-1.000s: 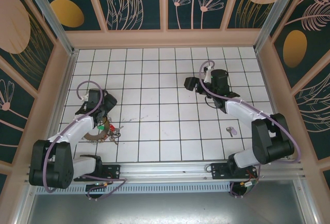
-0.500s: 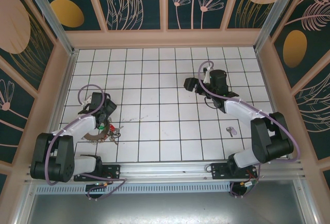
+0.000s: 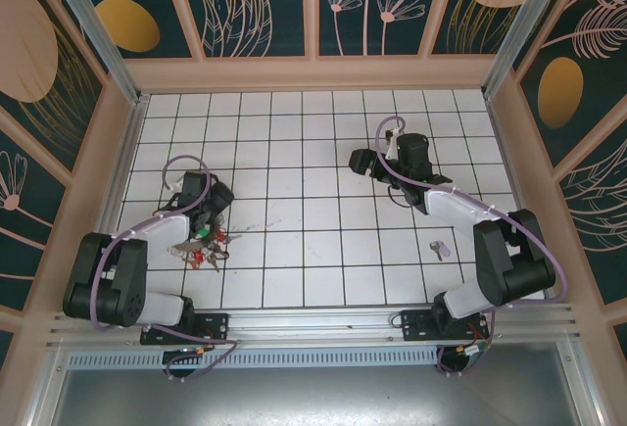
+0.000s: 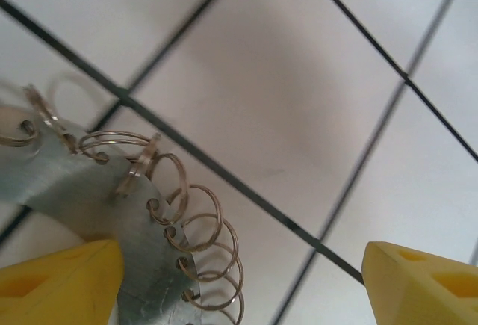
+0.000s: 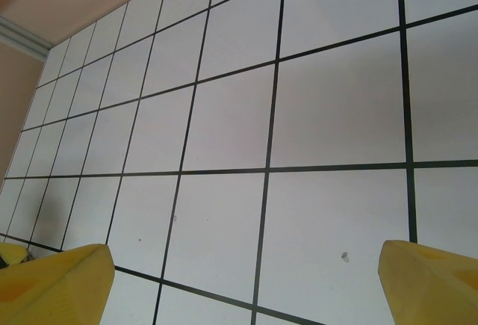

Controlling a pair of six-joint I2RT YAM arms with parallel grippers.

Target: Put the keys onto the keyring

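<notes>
On the left, the left gripper (image 3: 210, 214) is hanging over the far side of the keys (image 3: 208, 248), short silvery metal ones with red and green plastic heads, bunched on the near left of the white tiled floor (image 3: 294, 152). Its yellow fingertips (image 4: 60, 280) are standing wide apart and pinching nothing. In its wrist view we are seeing the keyring (image 4: 78, 183), a curved band of flat grey metal, lying just beside one fingertip, though we cannot tell whether they are touching. Small wire loops (image 4: 205, 265) are sitting threaded along the band's edge. Compared with a second ago, the left arm has kept much the same pose and its gripper has come down a little and shifted slightly to the right. The keys, then partly covered, are now lying in plain sight and slightly shifted. The left gripper was just as wide open then, with these keys probably on the keyring already. Moving right, the right gripper (image 3: 364, 161) is hovering over bare tiles in the far middle, its fingers equally spread and empty, hardly moved from before. Further right, near that arm's base, a single loose key (image 3: 438, 248) with a pale purple head is lying well apart from the keyring, so we are reckoning it is the one left to fetch.
</notes>
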